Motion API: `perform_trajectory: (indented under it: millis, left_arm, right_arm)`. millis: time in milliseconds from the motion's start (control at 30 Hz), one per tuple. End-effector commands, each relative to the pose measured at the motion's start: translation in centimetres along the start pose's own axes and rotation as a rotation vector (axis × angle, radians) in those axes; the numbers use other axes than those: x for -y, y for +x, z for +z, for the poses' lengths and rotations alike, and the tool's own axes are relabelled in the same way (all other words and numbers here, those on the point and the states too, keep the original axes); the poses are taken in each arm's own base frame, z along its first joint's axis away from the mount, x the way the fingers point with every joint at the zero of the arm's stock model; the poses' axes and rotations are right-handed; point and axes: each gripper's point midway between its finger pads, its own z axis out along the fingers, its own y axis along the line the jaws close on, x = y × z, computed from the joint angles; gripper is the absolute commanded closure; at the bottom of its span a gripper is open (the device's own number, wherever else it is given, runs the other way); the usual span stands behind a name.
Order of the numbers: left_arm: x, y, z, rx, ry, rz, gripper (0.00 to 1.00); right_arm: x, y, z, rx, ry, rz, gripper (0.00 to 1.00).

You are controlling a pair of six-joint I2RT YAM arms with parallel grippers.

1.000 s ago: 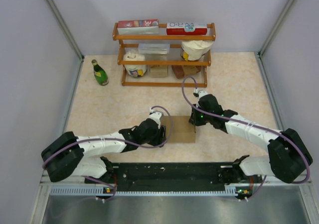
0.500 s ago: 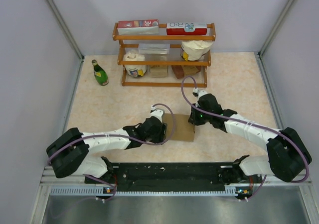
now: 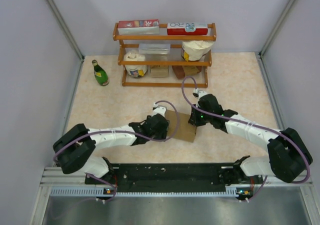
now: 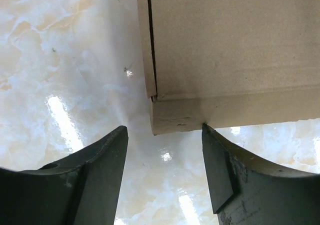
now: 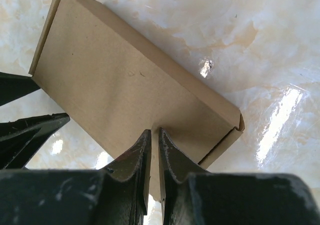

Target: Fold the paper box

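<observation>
The paper box (image 3: 180, 127) is a flat brown cardboard piece lying on the marble table between both arms. My right gripper (image 3: 194, 120) is at its right edge. In the right wrist view this gripper (image 5: 154, 133) is shut with nothing between its fingers, over the box's flat face. My left gripper (image 3: 164, 128) is at the box's left side. In the left wrist view it (image 4: 164, 130) stands open over bare table, and the box's corner (image 4: 225, 55) lies just ahead. The right fingertip (image 4: 210, 140) touches the box's near edge, with nothing between the jaws.
A wooden shelf rack (image 3: 165, 60) stands at the back with red-and-white cartons, white tubs and small brown blocks. A green bottle (image 3: 100, 72) stands left of it. Grey walls close both sides. A black rail (image 3: 170, 174) runs along the near edge.
My left arm has reached rightward up to the box's left edge and its jaws have widened slightly. The box now lies a little more tilted. The right gripper stays shut and empty.
</observation>
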Motion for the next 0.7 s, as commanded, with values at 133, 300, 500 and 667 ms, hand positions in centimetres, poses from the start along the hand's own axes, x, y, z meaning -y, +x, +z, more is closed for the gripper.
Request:
perform_trajectory:
  millis: [133,300,500,667]
  left_arm:
    - [-0.3,-1.6,-2.9,0.101,0.046,-0.044,0.35]
    - [0.6,-2.8,-5.4,0.163,0.136,-0.078,0.34]
    - [5.2,-3.4,-7.1,0.21,0.334,-0.065,0.44]
    - [9.2,-2.6,-6.2,0.177,0.39,-0.021,0.7]
  right_arm:
    - [-1.3,-3.3,-1.5,0.097,-0.036,-0.009,0.89]
    - [-1.6,-4.6,-2.4,0.137,-0.045,-0.01,0.89]
    - [-1.1,-5.7,-2.7,0.165,-0.021,-0.004,0.9]
    - [-0.4,-6.4,-2.5,0.17,0.009,-0.013,0.91]
